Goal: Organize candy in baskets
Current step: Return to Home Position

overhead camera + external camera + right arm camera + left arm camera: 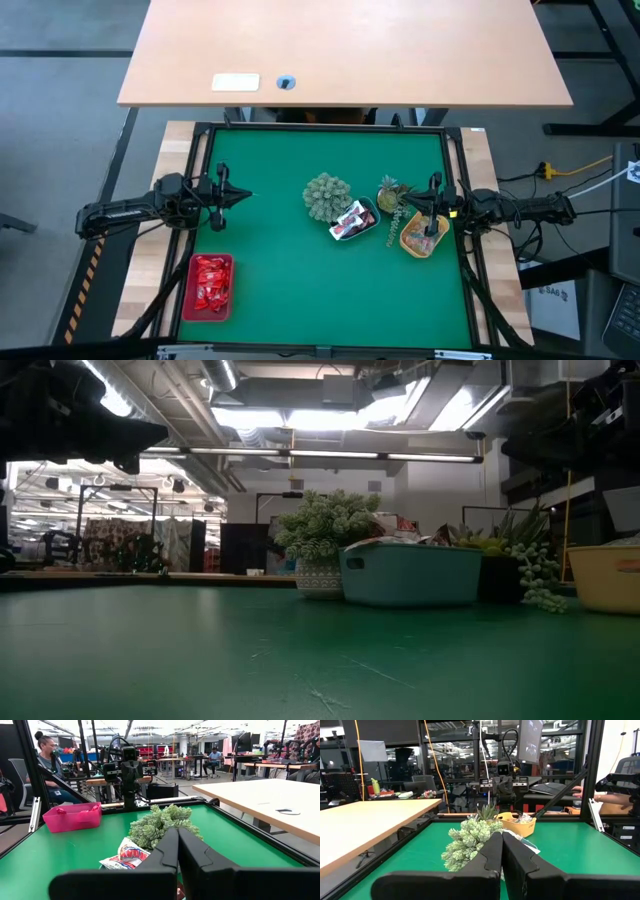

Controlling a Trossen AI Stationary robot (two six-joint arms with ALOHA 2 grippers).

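Dark left pincer (501, 836) and right pincer (177, 831) closed, empty; shiny red candy (210, 282) fills rectangular red basket (207, 317).

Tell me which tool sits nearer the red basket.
Left. The left tool hovers at the table's left side, a short way behind the red basket. The right tool is far across the table, by the yellow basket.

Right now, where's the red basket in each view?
High view: red basket at the green mat's lower left.
Low view: not in it.
Left wrist view: not in it.
Right wrist view: red basket far across the mat, off to one side of the pale-green plant.
Shared landmark: that plant, in all four views.
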